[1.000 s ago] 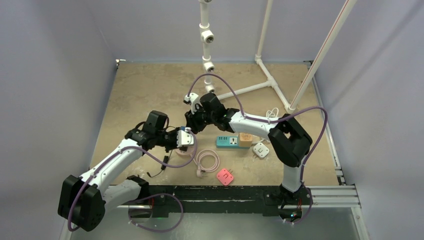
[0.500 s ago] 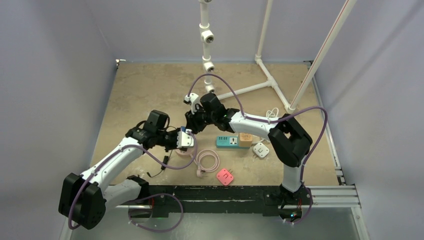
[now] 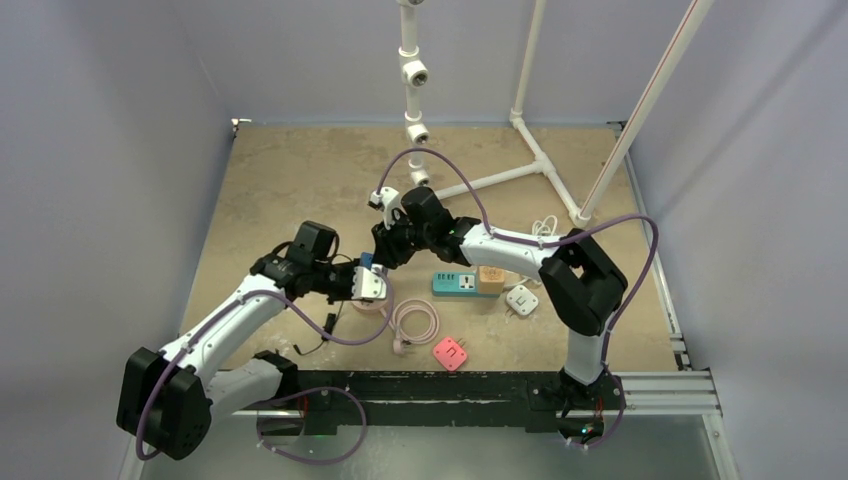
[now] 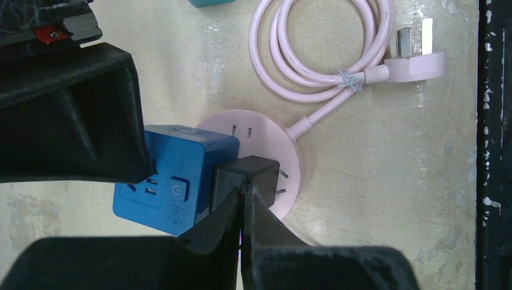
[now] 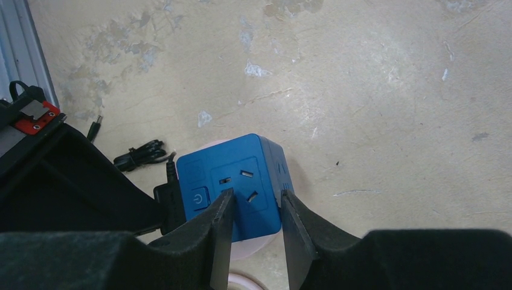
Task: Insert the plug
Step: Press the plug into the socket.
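**Beige tabletop (image 3: 300, 180): plug at cube's side face, both grippers closed**

Top: arms meet centre-left of frame. Right gripper (image 3: 385, 252) holds the blue cube (image 3: 366, 261); left gripper (image 3: 367, 284) is just below it.

Left wrist: fingers (image 4: 223, 211) shut, tips against the black plug (image 4: 244, 175), which touches the cube's right face. Pink socket (image 4: 272, 142) lies underneath.

Right wrist: fingers (image 5: 220, 220) grasp the cube on both sides. Plug is at its left face, axis horizontal. Next push looks sideways into the cube; can't tell if it's seated.
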Robot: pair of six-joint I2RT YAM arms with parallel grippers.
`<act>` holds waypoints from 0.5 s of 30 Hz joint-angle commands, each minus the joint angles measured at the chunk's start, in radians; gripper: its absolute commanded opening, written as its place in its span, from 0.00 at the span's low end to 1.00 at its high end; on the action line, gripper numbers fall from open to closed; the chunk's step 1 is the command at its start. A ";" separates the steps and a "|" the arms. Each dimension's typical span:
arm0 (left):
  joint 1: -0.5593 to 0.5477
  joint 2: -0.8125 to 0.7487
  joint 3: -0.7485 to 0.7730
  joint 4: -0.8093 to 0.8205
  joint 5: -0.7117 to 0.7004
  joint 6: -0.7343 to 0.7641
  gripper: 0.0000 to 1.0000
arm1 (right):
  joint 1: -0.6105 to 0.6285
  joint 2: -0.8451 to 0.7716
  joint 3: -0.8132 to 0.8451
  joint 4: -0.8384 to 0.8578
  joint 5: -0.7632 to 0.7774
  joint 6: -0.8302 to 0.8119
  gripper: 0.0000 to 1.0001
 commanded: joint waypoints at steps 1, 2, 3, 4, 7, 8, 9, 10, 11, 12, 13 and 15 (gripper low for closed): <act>0.014 0.129 -0.076 -0.224 -0.186 0.015 0.00 | -0.004 -0.053 -0.009 -0.019 0.013 0.000 0.36; 0.014 0.137 -0.074 -0.213 -0.185 0.011 0.00 | -0.004 -0.057 -0.014 -0.019 0.013 0.000 0.36; 0.014 0.139 -0.076 -0.201 -0.184 0.015 0.00 | -0.004 -0.059 -0.017 -0.019 0.016 0.000 0.36; 0.013 0.136 -0.076 -0.191 -0.182 0.021 0.00 | -0.004 -0.061 -0.019 -0.019 0.017 0.000 0.36; 0.013 0.147 -0.076 -0.202 -0.166 0.022 0.00 | -0.004 -0.065 -0.021 -0.019 0.020 0.001 0.36; 0.013 0.144 -0.074 -0.209 -0.165 0.021 0.00 | -0.004 -0.067 -0.022 -0.019 0.020 0.003 0.36; 0.013 0.139 -0.073 -0.220 -0.168 0.027 0.00 | -0.004 -0.069 -0.022 -0.019 0.023 0.004 0.36; 0.013 0.133 -0.072 -0.230 -0.169 0.032 0.00 | -0.004 -0.072 -0.021 -0.019 0.026 0.005 0.36; 0.013 0.127 -0.069 -0.236 -0.170 0.037 0.00 | -0.005 -0.075 -0.019 -0.019 0.034 0.006 0.37; 0.013 0.119 -0.065 -0.240 -0.171 0.038 0.00 | -0.005 -0.080 -0.015 -0.019 0.045 0.008 0.40; 0.013 0.108 -0.057 -0.237 -0.174 0.030 0.09 | -0.007 -0.086 -0.010 -0.019 0.057 0.009 0.42; 0.013 0.076 -0.031 -0.223 -0.182 0.013 0.47 | -0.011 -0.104 0.002 -0.049 0.083 0.009 0.47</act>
